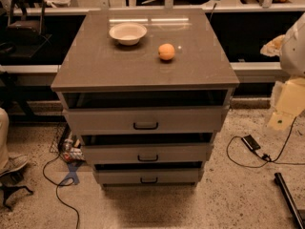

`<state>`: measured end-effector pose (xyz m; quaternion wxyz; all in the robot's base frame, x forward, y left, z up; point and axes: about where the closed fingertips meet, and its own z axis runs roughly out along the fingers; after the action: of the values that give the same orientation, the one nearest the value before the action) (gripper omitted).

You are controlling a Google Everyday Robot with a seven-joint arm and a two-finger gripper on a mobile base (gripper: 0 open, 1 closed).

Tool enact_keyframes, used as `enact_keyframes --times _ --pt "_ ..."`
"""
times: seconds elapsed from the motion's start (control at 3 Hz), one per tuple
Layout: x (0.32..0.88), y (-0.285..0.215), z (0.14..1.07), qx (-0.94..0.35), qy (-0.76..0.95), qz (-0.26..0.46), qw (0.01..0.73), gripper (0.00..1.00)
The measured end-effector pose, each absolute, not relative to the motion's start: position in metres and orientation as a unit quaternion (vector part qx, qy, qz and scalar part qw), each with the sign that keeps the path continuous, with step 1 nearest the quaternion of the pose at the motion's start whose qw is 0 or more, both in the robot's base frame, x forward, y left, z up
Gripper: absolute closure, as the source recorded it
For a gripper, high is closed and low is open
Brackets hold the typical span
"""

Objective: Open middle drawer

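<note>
The middle drawer is the second of three grey-brown fronts on the cabinet, with a small black handle. A dark gap shows above its front, and it sticks out only slightly. The top drawer is above it and the bottom drawer below it. My gripper is the cream-coloured end of the arm at the right edge of the view. It hangs in the air well to the right of the cabinet, higher than the cabinet top, touching nothing.
A white bowl and an orange sit on the cabinet top. Cables lie on the floor at the left and a black cable with a plug at the right. A dark pole lies at the lower right. A person's shoe is at the left edge.
</note>
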<state>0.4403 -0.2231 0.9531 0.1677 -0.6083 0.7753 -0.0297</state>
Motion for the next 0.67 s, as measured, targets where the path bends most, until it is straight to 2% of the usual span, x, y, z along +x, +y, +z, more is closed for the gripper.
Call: enact_keyframes --times 0.67 --pt "0.454 -0.226 0.832 -0.657 0.724 0.018 0.208 0.0"
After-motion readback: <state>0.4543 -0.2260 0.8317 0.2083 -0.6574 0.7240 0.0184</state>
